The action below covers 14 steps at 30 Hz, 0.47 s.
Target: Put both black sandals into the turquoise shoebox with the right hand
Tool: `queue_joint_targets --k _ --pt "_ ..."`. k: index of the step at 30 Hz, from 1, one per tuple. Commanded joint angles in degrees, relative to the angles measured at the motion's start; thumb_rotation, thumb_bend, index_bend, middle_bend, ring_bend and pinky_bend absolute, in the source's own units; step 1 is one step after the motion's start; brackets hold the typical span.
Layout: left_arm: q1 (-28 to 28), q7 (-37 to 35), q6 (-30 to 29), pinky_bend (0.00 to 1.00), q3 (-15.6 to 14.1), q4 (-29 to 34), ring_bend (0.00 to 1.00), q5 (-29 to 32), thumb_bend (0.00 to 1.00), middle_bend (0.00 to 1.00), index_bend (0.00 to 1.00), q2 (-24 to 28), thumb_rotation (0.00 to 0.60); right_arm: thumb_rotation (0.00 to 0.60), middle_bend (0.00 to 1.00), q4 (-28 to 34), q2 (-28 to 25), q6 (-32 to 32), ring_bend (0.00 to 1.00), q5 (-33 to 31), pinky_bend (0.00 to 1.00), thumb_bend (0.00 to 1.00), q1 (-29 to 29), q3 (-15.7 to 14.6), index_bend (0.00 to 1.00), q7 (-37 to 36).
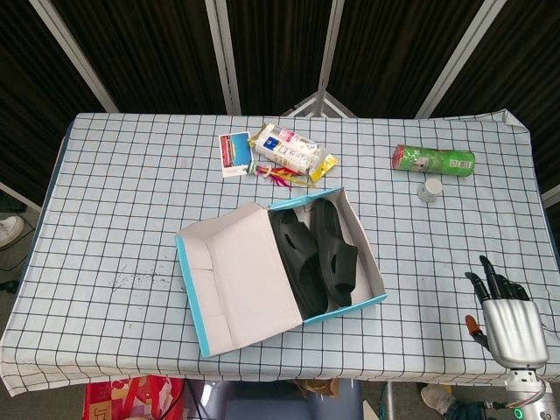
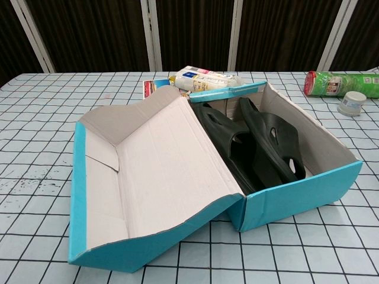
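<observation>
Two black sandals (image 1: 317, 255) (image 2: 254, 147) lie side by side inside the turquoise shoebox (image 1: 360, 305) (image 2: 308, 188), whose lid (image 1: 238, 276) (image 2: 154, 171) is folded open to the left. My right hand (image 1: 506, 317) hovers at the table's front right corner, well clear of the box, fingers spread and holding nothing. It shows only in the head view. My left hand appears in neither view.
A green can (image 1: 433, 159) (image 2: 337, 83) lies at the back right with a small white cap (image 1: 429, 189) (image 2: 353, 102) beside it. A snack packet (image 1: 284, 149) (image 2: 204, 78), a card (image 1: 234, 154) and small clips (image 1: 278, 175) sit behind the box.
</observation>
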<state>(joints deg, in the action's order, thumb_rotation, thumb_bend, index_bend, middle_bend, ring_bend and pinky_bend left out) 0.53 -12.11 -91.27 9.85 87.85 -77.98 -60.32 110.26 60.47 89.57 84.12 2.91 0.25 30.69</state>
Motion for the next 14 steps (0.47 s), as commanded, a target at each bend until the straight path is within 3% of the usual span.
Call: queue_joint_targets --k 1,14 --pt "-0.2 1.0 0.5 0.13 -0.1 0.8 0.03 0.3 0.37 0.06 0.16 0.3 0.600 0.600 0.08 -2.8 1.5 2.1 0.23 0.1 0.31 0.30 -1.4 0.5 0.24 0.3" --pt "-0.7 1.9 -0.1 0.13 0.0 -0.1 0.03 -0.5 0.37 0.06 0.16 -0.7 0.600 0.600 0.08 -6.2 2.8 4.7 0.23 2.1 0.31 0.30 -3.0 1.4 0.24 -5.6"
